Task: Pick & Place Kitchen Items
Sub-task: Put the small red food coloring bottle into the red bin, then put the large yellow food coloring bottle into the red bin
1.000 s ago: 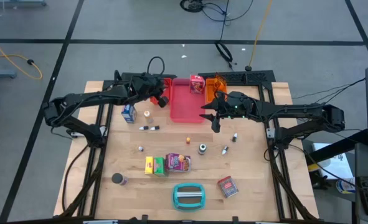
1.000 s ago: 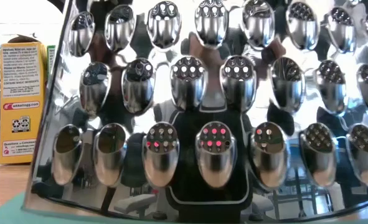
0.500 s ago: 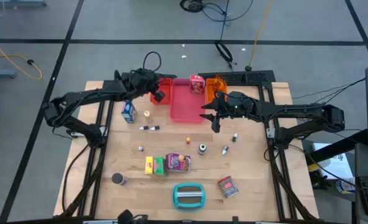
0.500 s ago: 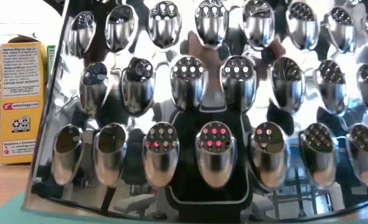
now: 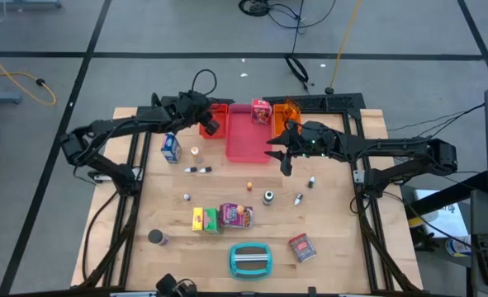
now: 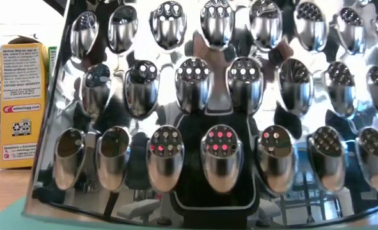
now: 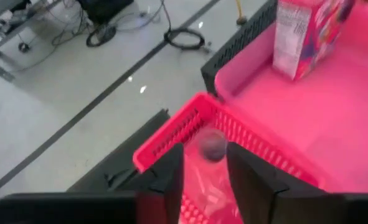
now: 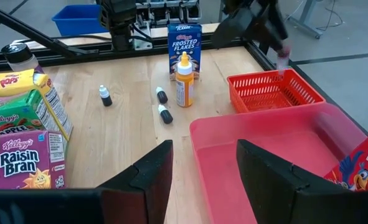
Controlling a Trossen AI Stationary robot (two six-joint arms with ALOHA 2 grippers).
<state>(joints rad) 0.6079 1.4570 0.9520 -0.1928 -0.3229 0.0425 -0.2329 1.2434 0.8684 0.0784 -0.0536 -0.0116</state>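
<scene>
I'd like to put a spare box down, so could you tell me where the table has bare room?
Bare wood lies between the dark can and the blue-white box, and right of the red packet. It is crowded around the yellow and green boxes and purple packet.

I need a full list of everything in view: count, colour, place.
red tray, pink tray, orange tray: one each, far edge.
cereal box: one, red-white, in pink tray.
Frosted Flakes box: one, blue-white, left side.
bottle: one, yellow, beside it.
yellow box, green box, purple box: one each, near centre.
packet: one, red, near right.
can: one, dark, near left.
grater: one, teal, near edge.
small bottles: several, mixed, mid-table.
left gripper: over red tray, with tiny bottle.
right gripper: jaws open, at pink tray's near corner.
</scene>
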